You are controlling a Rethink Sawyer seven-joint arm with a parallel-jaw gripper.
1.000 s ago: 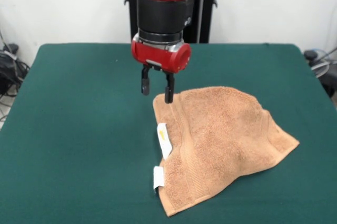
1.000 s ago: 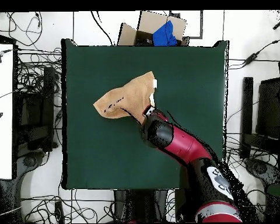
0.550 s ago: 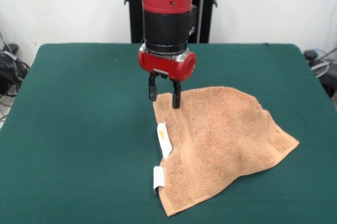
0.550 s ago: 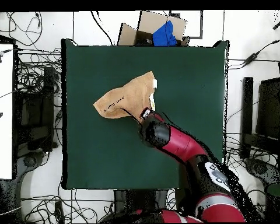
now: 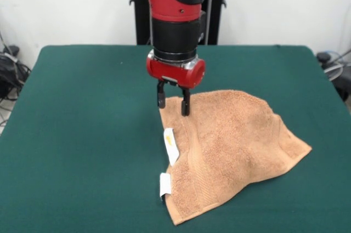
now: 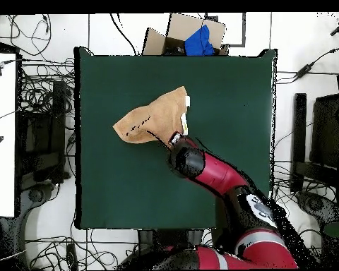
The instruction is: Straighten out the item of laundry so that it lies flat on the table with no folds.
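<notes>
Front view, towel: the towel (image 5: 230, 148) lies rumpled toward the table (image 5: 82, 134)'s near right part, 2 white tags (image 5: 171, 146) on its left edge.
Front view, gripper: the gripper (image 5: 174, 101) is wide open and holds nothing, its tips straddling the towel's far-left corner.
Overhead view, step: corner grasp pending; next, likely close and pull outward.

I am working in what looks like a robotics lab; my green-felt table (image 6: 116, 183) is standing on a pale floor with black cables (image 6: 42, 85) trailing all round it; dark equipment stands (image 6: 299, 134) are sitting to one side, a white bench (image 6: 1, 141) to the other; a cardboard box (image 6: 179, 32) is lying at the far edge; a bare white wall (image 5: 66, 8) is rising behind me.
</notes>
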